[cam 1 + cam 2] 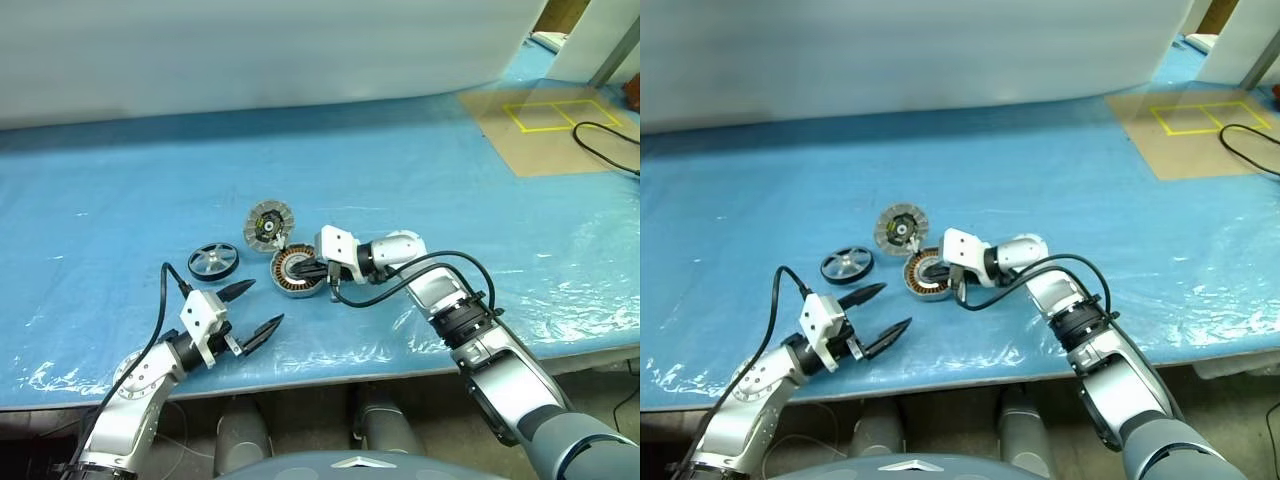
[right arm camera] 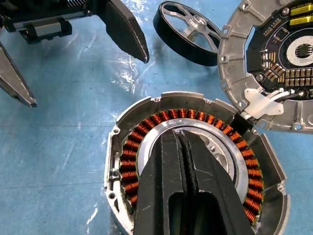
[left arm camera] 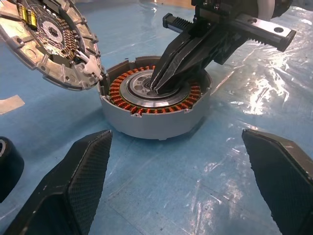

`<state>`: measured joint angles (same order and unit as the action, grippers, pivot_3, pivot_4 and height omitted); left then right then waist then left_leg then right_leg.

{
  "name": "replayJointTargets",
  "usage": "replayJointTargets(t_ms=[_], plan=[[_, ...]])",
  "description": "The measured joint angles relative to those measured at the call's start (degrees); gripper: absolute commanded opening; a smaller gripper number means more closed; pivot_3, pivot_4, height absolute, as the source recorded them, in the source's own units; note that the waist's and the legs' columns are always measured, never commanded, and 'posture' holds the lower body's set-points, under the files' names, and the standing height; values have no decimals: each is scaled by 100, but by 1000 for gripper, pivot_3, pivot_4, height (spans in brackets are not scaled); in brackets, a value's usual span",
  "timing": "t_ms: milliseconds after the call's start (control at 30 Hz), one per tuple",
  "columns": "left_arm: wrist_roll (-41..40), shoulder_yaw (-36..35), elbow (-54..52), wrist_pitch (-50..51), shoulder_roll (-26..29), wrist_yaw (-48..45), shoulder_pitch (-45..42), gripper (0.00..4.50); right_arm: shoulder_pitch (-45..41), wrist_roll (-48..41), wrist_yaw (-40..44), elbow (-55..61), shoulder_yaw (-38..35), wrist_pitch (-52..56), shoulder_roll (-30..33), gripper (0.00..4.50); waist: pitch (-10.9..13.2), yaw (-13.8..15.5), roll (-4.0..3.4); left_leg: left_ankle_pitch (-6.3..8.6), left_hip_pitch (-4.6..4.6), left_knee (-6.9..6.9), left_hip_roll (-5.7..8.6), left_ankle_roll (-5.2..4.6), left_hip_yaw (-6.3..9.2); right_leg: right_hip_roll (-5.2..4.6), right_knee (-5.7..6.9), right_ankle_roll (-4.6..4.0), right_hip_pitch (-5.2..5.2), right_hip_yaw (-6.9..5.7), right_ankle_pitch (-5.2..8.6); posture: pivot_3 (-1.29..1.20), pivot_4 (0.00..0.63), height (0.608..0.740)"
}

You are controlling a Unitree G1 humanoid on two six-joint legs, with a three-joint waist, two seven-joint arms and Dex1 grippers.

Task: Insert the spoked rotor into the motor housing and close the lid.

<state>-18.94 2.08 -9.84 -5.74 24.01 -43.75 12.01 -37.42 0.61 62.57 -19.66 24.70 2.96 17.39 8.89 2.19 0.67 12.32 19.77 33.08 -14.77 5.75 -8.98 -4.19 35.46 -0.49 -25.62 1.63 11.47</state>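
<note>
Nearest the head camera, at the front edge of the table (image 1: 420,150), the left gripper (image 1: 252,310) hovers just above the surface with its two black textured fingers spread wide apart, holding nothing. It points level, toward the middle of the table, and a black cable loops back from its white wrist block.

From the right side, the right gripper (image 1: 308,270) reaches across with its forearm bent inward and its wrist tilted slightly down. Its two black fingers are pressed flat together, and their joined tips sit in the central opening of the motor housing (image 3: 154,105), clamped on nothing.

That housing is a short round silver-grey ring with copper-orange windings circling a smooth metal centre. It rests on the table between the two grippers. Leaning against its far rim, tilted up, is the lid (image 1: 269,225), a ribbed silver disc whose inner face shows a circuit board with green-yellow parts. A white connector joins it to the housing.

To the housing's left, a little apart, the spoked rotor (image 1: 213,262) lies flat: a dark wheel with thin spokes and a shiny hub.

Crinkled, glossy blue plastic sheeting covers the table, with wide open room behind and to the right of the parts.
</note>
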Motion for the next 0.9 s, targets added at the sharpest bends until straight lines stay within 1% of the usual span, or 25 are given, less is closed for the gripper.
replayJointTargets(t_ms=[133, 400, 667, 900], plan=[[-164, -185, -204, 148, -90, 200, 96, 4500, -4, -283, 105, -113, -152, 293, -278, 33, 0, -4, 0, 6, 2, 0, -2, -11, 0, 0, 2, 0, -3, 0, 0, 0, 150, 740], [-677, -459, -466, 690, -329, 534, 352, 4500, -219, -743, 314, -185, -538, 475, -402, 33, 0, 0, 0, 7, 11, 0, -2, -12, -1, 1, -4, 0, -15, -2, 0, 0, 150, 740], [-1275, -660, -688, 1391, -596, 897, 559, 4500, -234, -806, 464, -185, -607, 326, -402, 33, 0, 0, 0, 7, 17, 1, -2, -13, -1, 2, -2, -1, -26, -1, 0, 0, 150, 740], [-1906, -990, -839, 2048, -967, 1452, 678, 4500, -236, -783, 565, -185, -605, 40, -302, 33, 1, 1, 1, 7, 22, 1, -1, -14, -3, 2, -1, -1, -26, -1, 0, 0, 150, 740]])
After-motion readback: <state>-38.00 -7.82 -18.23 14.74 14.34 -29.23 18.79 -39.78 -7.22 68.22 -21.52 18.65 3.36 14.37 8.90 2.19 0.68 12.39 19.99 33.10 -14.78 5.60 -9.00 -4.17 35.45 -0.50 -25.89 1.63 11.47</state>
